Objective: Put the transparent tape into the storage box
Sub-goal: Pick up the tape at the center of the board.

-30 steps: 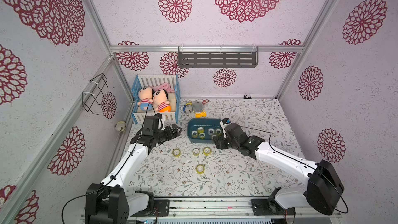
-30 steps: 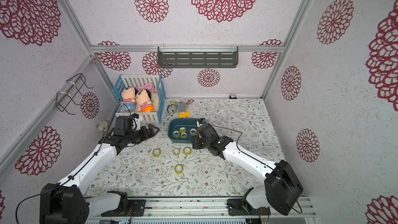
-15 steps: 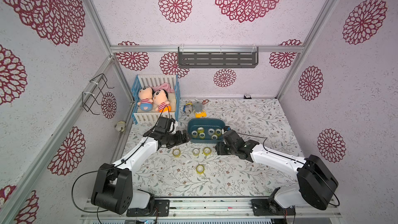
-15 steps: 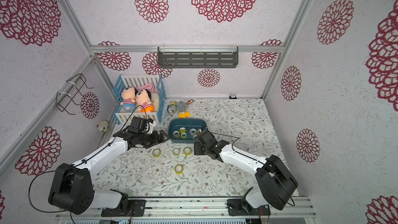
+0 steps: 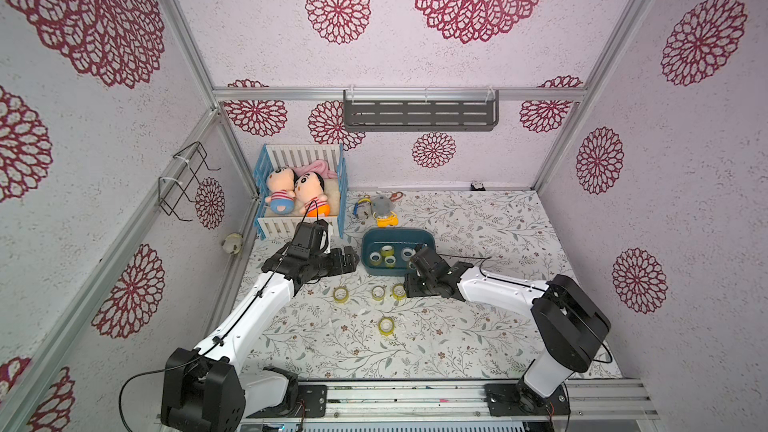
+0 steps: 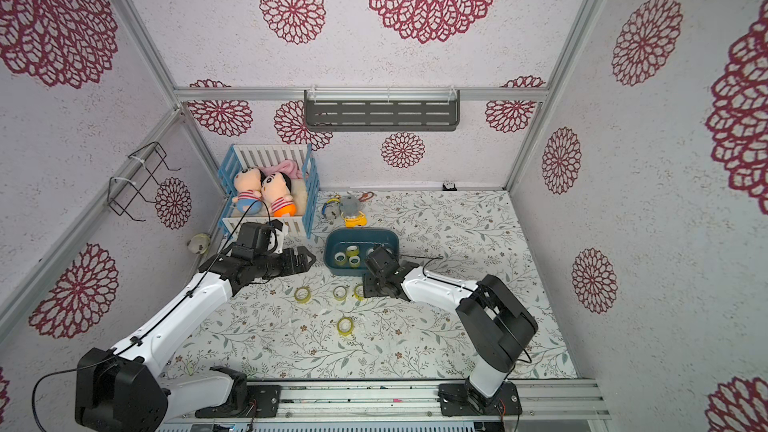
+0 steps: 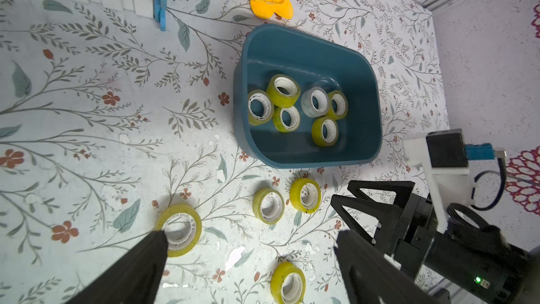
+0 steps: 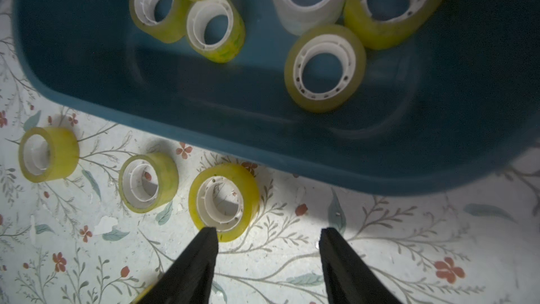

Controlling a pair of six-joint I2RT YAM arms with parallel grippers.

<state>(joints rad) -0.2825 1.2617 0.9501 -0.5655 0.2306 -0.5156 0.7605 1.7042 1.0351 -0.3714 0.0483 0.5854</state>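
Toward the back of the floral table (image 5: 478, 326), the storage box (image 5: 397, 231) sits just in front of a small grey-and-yellow toy (image 5: 384, 211). The blue-and-white crib (image 5: 301, 226) with two plush dolls (image 5: 297, 195) stands off to the left arm's side. From where I stand I count six tape rolls (image 7: 285, 90) down inside the box, bunched in two little clusters. Five are yellowish and one is a clear roll (image 7: 315, 102).

Four loose rolls (image 5: 378, 292) lie out on the table, flat with their cores up. Three make a short row just in front of the box's near wall. The fourth roll (image 5: 386, 325) lies alone, nearer the arm bases.

At the row's end closest to the right arm, the right end effector (image 8: 267, 238) is low over the table. Its jaws are parted and nothing is between them. In the right wrist view one fingertip (image 8: 209, 238) overlaps the rim of the nearest roll (image 8: 223, 201), which lies to one side of the gap rather than in it. Whether the tip actually touches the roll, I cannot tell.

By the box's short end on the left arm's side, the left end effector (image 7: 248, 238) hangs above the table, jaws spread wide and empty.
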